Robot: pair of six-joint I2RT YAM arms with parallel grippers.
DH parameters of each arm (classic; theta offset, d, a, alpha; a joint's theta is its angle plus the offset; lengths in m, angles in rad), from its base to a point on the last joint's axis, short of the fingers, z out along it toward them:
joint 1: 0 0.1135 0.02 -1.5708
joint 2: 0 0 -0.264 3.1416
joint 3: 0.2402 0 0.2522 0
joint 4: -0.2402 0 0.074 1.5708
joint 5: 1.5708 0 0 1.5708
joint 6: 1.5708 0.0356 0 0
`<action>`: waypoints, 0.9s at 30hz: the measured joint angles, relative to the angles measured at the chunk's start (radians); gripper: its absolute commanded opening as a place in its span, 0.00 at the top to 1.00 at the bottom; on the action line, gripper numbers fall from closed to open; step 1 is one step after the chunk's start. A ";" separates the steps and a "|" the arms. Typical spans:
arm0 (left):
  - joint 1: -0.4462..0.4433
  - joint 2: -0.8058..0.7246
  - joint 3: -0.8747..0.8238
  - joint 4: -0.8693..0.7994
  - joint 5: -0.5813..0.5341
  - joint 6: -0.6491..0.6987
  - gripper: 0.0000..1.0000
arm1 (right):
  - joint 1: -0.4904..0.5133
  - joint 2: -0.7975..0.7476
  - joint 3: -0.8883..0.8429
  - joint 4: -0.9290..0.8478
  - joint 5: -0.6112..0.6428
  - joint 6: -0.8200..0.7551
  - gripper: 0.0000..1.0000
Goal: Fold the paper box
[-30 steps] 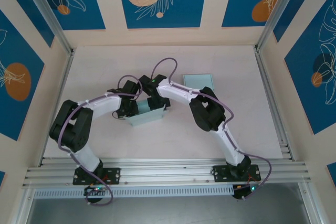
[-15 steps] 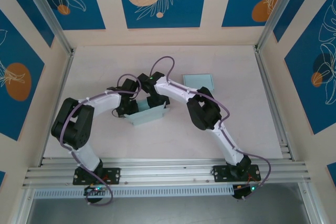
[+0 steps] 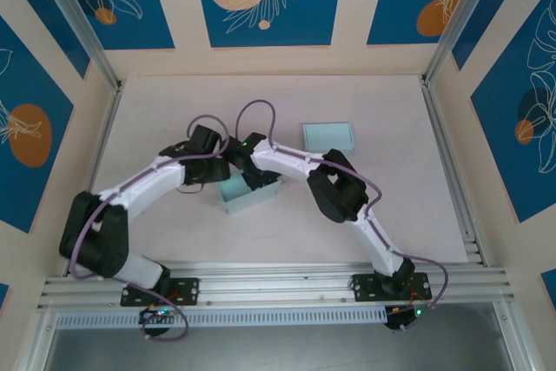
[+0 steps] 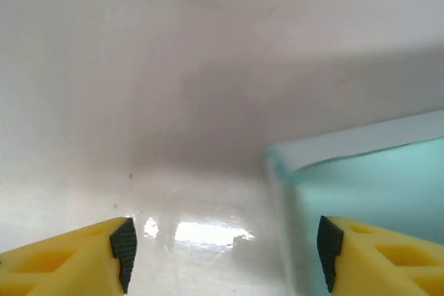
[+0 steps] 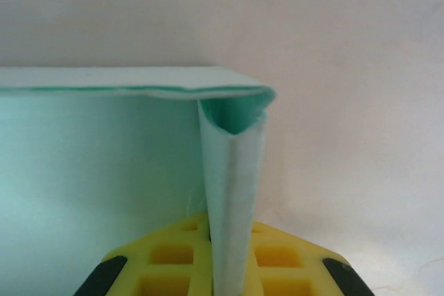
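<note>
Paper box (image 3: 246, 195) partly under the right arm (image 3: 291, 162); teal panel (image 3: 328, 136) lies apart.

Wide bare worktop (image 3: 148, 128) left of the paper box (image 3: 248, 195) and in front of it. Crowded just behind the box: left end effector (image 3: 217, 167), jaws spread, at its left corner; right end effector (image 3: 254, 178) pinched on its wall. Behind and right of the box, a flat teal sheet (image 3: 328, 136). Directly right of the box, barred by the right arm (image 3: 334, 184).

Overhead; wrist close-ups; shared box (image 3: 248, 197)
</note>
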 measured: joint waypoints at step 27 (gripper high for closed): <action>0.345 -0.161 -0.246 0.271 0.290 -0.004 0.47 | 0.006 0.027 0.376 -0.015 -0.050 -0.379 0.22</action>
